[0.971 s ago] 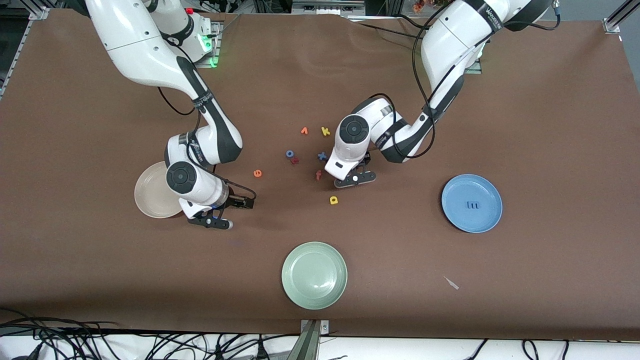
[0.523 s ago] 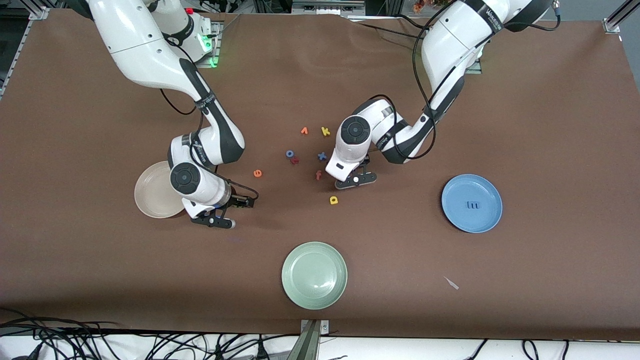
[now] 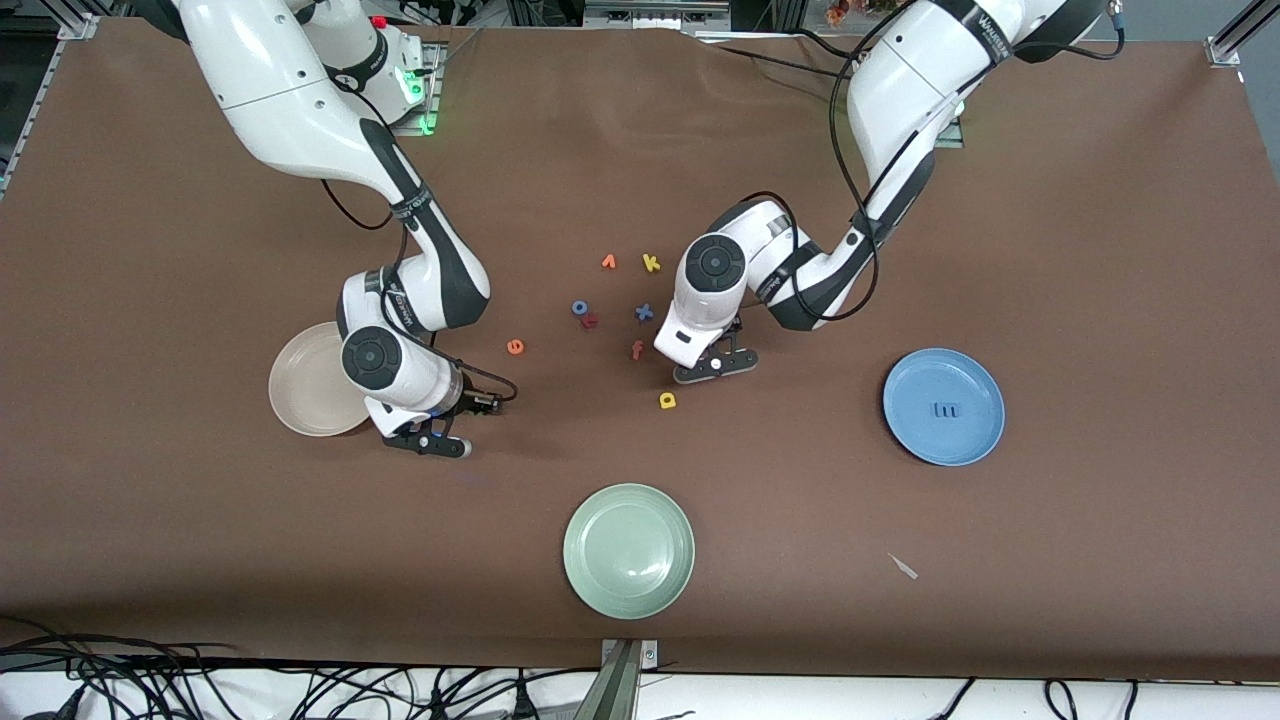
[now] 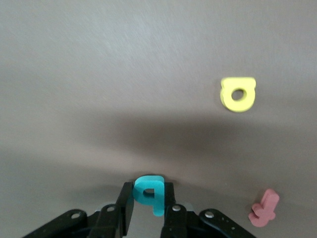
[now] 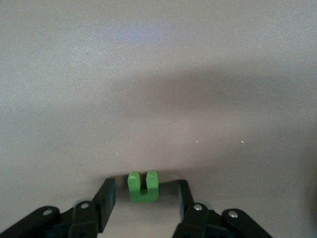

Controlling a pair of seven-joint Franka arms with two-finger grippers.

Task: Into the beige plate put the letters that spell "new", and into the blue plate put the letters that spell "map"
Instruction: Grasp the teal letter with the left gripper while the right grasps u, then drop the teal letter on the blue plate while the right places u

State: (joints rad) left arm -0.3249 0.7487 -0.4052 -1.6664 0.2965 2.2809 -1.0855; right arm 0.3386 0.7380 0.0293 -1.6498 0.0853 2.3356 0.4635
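My left gripper (image 3: 712, 366) (image 4: 148, 187) is down at the table and shut on the teal p (image 4: 147, 192). The yellow a (image 3: 668, 400) (image 4: 237, 94) lies just nearer the front camera. The blue m (image 3: 945, 409) rests in the blue plate (image 3: 960, 442). My right gripper (image 3: 432, 443) (image 5: 146, 184) stands open beside the beige plate (image 3: 298, 385), its fingers on either side of the green n (image 5: 142, 187) with gaps on both sides. The orange e (image 3: 515, 346) and the salmon w (image 3: 590, 321) lie mid-table. My right arm hides part of the beige plate.
Loose letters lie mid-table: blue o (image 3: 579, 308), blue x (image 3: 644, 312), salmon f (image 3: 637, 349) (image 4: 264, 208), orange v (image 3: 608, 262), yellow k (image 3: 651, 263). A pale green plate (image 3: 628, 550) sits near the front edge. A small pale scrap (image 3: 903, 566) lies nearer the left arm's end.
My left gripper's fingers have closed onto the teal p. My right gripper's fingers have narrowed around the green n, and that hand has shifted slightly away from the beige plate.
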